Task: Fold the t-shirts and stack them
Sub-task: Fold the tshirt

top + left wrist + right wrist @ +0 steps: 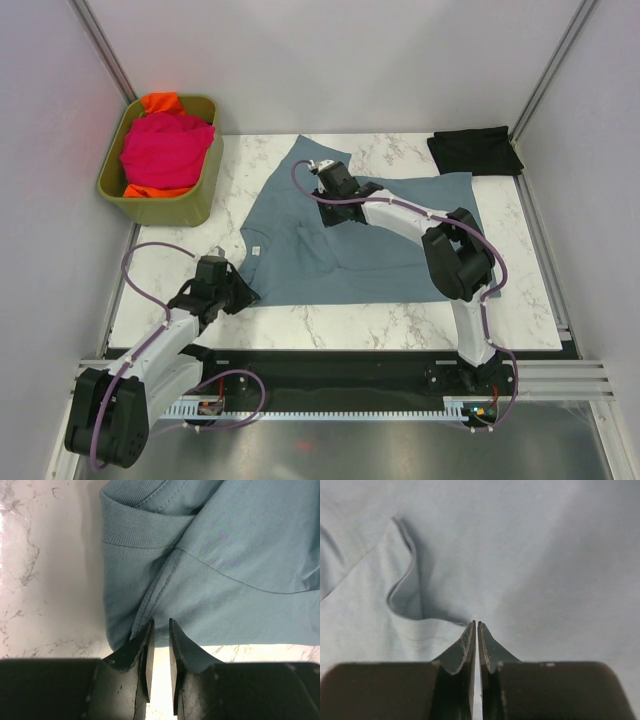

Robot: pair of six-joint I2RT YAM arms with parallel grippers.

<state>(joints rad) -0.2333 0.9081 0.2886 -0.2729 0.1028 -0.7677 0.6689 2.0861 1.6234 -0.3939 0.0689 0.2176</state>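
Working on the blue-grey shirt (370, 250), spread unevenly across the middle of the surface (400, 325), collar toward the left edge, one sleeve thrown out toward the far edge. Folded and set at the far right corner: the black shirt (475, 150). Not yet done: the pink shirt (165, 150) and the orange shirt (160, 101), heaped in the green bin (205, 195) just off the far left corner.

Left hand (161, 625) at the shirt's near left corner, just beside the collar; parted by a narrow slit, tips right at the cloth edge. Cannot tell if gripping cloth or merely touching it. Right hand (476, 625) out over the far left part of the shirt, near the sleeve; closed to a hairline with no cloth between the tips, a ridge puckered up just beside the tips.

Expect light, limp fabric: no stiffness, sure to sag and drag between two holds, unlikely to slip once nipped. Best taken at hems, seams and the ribbed collar, for doubled cloth and a firmer bite. Lift both holds together and keep the span taut, or risk bunching the fold.
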